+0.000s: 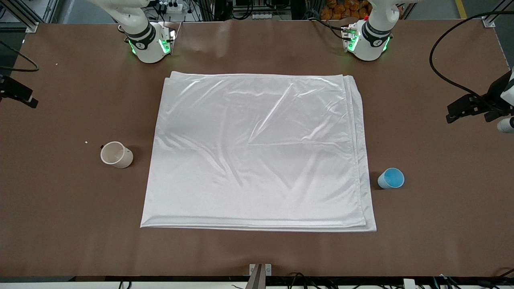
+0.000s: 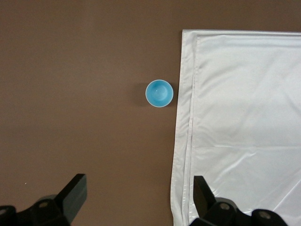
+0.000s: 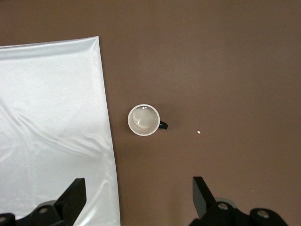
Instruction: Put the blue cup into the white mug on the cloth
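Upright on table [image 1: 64, 224]: blue cup [image 1: 391, 178] beside cloth [image 1: 257, 152], white mug [image 1: 116, 154] toward right arm's end. Left pincer [image 2: 138, 197] and right pincer [image 3: 136, 200] both spread apart, high above.

Brown table [image 1: 257, 253]: cloth [image 1: 257, 152] mid; white mug [image 1: 116, 155], blue cup [image 1: 391, 178] flanking.

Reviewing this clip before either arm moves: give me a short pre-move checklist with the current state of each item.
1. blue cup upright, mouth up, on the table beside the cloth at the left arm's end: ok.
2. white mug empty and upright: ok.
3. White mug already on the cloth: not ok, it stands on the bare table at the right arm's end.
4. left gripper open, high over the table near the blue cup: ok.
5. right gripper open, high over the table near the white mug: ok.
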Controlling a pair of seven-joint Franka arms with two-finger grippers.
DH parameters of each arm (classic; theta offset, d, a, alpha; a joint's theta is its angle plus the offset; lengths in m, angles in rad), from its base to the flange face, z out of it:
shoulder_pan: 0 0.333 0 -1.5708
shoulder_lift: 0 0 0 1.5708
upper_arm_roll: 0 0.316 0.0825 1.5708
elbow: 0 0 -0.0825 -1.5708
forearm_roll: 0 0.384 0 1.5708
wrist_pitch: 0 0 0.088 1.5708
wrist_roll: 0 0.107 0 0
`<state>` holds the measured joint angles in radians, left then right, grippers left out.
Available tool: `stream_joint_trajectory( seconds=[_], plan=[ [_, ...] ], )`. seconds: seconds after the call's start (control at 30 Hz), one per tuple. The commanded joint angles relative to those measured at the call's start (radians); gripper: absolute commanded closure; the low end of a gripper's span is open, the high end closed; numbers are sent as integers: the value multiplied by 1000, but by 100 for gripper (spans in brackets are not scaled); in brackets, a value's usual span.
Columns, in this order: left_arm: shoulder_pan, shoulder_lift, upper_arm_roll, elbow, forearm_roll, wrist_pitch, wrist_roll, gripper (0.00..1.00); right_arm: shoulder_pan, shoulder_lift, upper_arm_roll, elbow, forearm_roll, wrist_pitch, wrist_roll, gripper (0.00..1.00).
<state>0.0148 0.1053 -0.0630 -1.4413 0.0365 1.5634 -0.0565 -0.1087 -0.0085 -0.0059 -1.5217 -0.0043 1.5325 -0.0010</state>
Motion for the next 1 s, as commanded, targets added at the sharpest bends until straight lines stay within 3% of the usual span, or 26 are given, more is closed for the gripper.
stream_joint_trajectory(
  seconds=[0.0,0.53,0.97],
  plan=[
    [7,-10,-1,-1,-7,-8,-9,0,14,12,-6,15,6,-2,15,0],
    [40,45,-1,-17,-9,43,6,0,12,12,-6,15,4,-9,7,0],
    [67,67,-1,-229,-17,297,4,0,12,15,-6,15,3,-5,6,0]
  ],
)
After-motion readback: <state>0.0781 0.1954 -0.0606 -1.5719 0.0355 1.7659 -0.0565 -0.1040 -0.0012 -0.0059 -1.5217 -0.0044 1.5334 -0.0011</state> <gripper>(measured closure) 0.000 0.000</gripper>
